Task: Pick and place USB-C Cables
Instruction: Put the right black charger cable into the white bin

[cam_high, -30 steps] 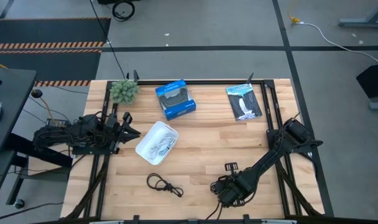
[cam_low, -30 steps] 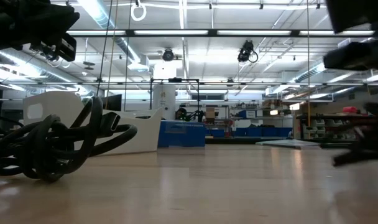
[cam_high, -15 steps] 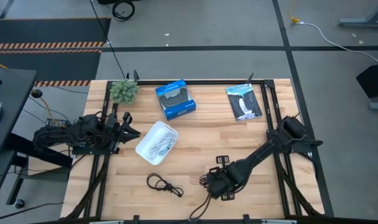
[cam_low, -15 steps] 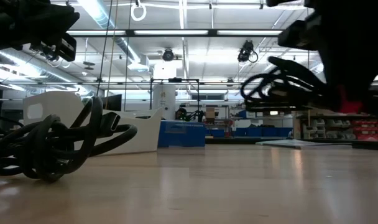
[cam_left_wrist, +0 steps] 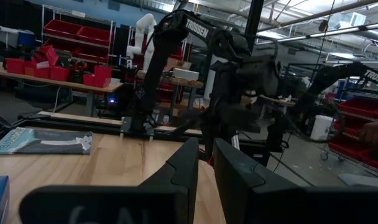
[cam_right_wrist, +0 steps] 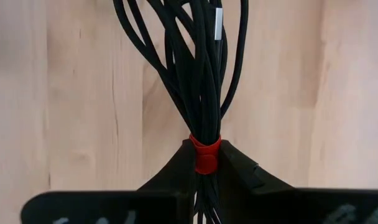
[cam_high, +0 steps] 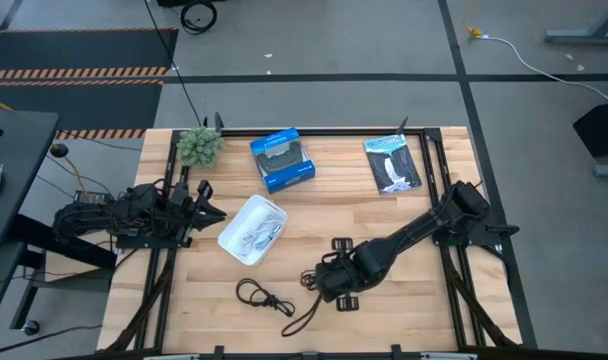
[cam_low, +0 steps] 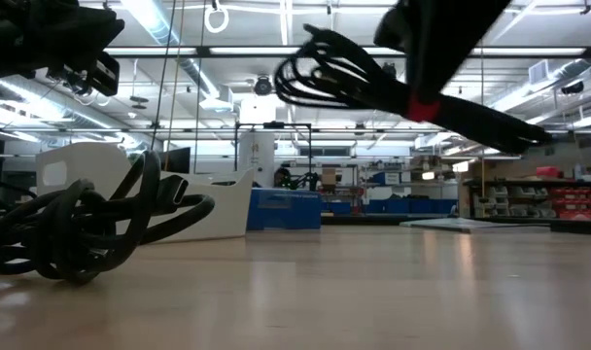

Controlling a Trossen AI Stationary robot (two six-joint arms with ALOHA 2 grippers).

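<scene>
My right gripper [cam_high: 324,283] hovers over the near middle of the table, shut on a black USB-C cable with a red tie [cam_right_wrist: 201,68]. In the low view this cable [cam_low: 334,73] hangs in the air. A second black coiled cable [cam_high: 263,296] lies on the table just to its left and shows large in the low view [cam_low: 77,233]. A white cable lies inside the white tray [cam_high: 234,240]. My left gripper [cam_left_wrist: 204,163] waits at the table's left edge, fingers together, touching nothing. My right gripper pinches the bundled black cable at its red tie [cam_right_wrist: 206,157] between the two fingers [cam_right_wrist: 239,177]. The cable is lifted clear of the table. Its loops [cam_low: 320,68] stick out ahead of the fingers and its loose tail [cam_high: 294,316] trails back toward the near edge.
A blue box [cam_high: 282,160] and a black flat packet [cam_high: 392,165] lie along the far edge, with a small green plant [cam_high: 199,147] at the far left corner. Bare wood shows between the tray and the right arm.
My right gripper has risen from the near right of the table and swung toward the table's left, staying shut on the cable. The black cable with the red tie went from low by the table to lifted clear, and now hangs near the black coil.
</scene>
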